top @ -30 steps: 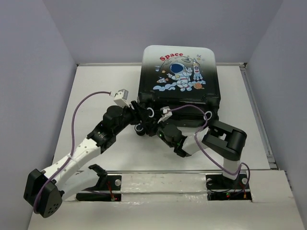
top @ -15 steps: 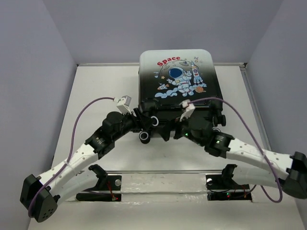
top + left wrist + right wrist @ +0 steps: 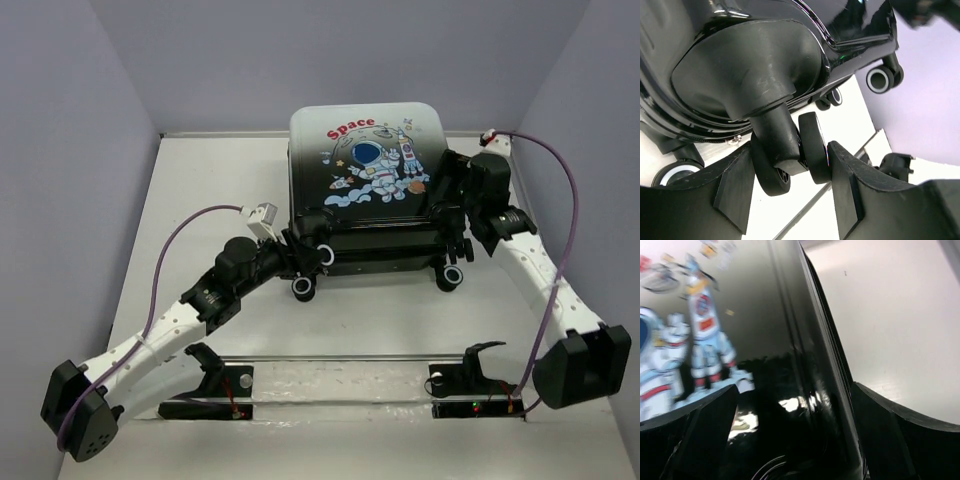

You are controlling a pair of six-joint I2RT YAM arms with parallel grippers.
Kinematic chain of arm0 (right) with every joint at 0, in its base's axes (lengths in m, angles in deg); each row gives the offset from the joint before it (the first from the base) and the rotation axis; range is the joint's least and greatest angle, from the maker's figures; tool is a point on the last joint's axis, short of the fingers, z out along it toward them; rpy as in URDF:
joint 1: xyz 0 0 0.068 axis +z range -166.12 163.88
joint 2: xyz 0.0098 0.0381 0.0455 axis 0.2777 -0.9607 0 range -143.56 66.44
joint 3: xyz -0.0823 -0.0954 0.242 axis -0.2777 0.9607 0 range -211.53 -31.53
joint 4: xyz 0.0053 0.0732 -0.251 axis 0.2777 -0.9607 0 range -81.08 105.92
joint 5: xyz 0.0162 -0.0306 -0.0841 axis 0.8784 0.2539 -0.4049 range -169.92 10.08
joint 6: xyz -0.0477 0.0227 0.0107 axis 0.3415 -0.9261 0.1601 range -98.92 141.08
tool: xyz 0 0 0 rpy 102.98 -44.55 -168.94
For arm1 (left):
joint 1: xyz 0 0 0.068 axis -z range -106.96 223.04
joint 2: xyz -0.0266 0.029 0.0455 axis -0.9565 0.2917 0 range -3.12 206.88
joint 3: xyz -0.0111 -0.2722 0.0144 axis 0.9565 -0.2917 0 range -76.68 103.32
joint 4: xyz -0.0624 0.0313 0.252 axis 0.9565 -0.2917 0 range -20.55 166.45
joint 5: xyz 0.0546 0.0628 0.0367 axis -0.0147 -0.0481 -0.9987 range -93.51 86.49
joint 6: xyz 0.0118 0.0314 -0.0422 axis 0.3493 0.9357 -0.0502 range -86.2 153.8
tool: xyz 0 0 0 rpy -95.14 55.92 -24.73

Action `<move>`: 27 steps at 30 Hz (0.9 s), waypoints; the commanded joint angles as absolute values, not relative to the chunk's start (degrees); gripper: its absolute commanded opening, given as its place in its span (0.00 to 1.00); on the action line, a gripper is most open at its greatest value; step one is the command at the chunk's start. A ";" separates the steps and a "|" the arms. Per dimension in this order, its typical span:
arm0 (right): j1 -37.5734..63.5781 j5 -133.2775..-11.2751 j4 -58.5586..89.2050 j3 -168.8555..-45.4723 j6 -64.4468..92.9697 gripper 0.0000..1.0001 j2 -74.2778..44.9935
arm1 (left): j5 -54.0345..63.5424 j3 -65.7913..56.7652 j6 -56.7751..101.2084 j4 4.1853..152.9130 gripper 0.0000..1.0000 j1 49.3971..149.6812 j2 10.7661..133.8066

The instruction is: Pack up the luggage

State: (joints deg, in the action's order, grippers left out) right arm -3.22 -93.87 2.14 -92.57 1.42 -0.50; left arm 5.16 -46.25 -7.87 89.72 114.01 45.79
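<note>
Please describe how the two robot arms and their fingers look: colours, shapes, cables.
The left arm and right arm have white link covers and bulky black joints. A purple cable loops along each, ending at a small white connector. The fingers are matte black, thick and wedge-shaped.

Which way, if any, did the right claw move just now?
Yes. The right gripper swung rightward and away from its base, from the luggage's near edge to its right side.

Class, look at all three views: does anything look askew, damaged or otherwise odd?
Nothing damaged or spilled. One oddity: the left claw pinches the luggage by a twin wheel, not by an edge or handle.
</note>
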 commanded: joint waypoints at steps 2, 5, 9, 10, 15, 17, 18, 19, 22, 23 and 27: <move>-5.67 -81.87 1.33 -96.30 3.23 1.00 -9.38 | 15.39 -45.39 -3.56 103.51 0.06 119.35 45.66; -5.67 -70.02 4.21 -98.49 4.02 0.94 -14.57 | 14.52 -44.78 -3.21 104.48 0.06 122.15 47.58; -5.67 -53.49 9.76 -102.71 3.41 0.78 -21.42 | 12.40 -43.29 -2.94 105.97 0.06 125.77 50.84; -5.67 -48.94 9.68 -106.20 2.89 0.78 -23.10 | 12.40 -42.50 -3.12 106.93 0.06 126.99 52.24; -5.67 -39.86 8.63 -116.51 1.22 0.88 -32.33 | 12.31 -40.30 -4.52 110.45 0.06 129.46 55.41; -5.67 -39.49 8.27 -119.23 -0.28 0.93 -33.31 | 11.52 -40.03 -5.31 111.95 0.06 130.17 56.47; -5.67 -40.27 8.01 -121.25 -0.72 0.97 -33.06 | 11.09 -40.21 -6.36 112.65 0.06 130.17 56.82; -5.67 -41.15 7.92 -122.05 -0.81 0.99 -32.53 | 10.82 -40.38 -6.98 113.79 0.06 130.26 57.00; -5.67 -47.28 7.13 -123.02 0.33 1.00 -29.38 | 9.33 -40.82 -8.21 114.68 0.06 130.26 57.35; -5.67 -48.53 6.87 -122.94 0.77 1.00 -26.49 | 8.98 -40.91 -8.39 114.94 0.06 130.26 57.44; -5.67 -52.05 7.39 -119.61 2.70 1.00 -16.64 | 7.74 -41.26 -8.83 115.64 0.06 130.26 57.44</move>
State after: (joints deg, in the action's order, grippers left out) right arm -9.95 -60.21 7.30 -118.77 4.93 -31.40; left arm -1.25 -44.30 -17.86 100.19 127.28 56.80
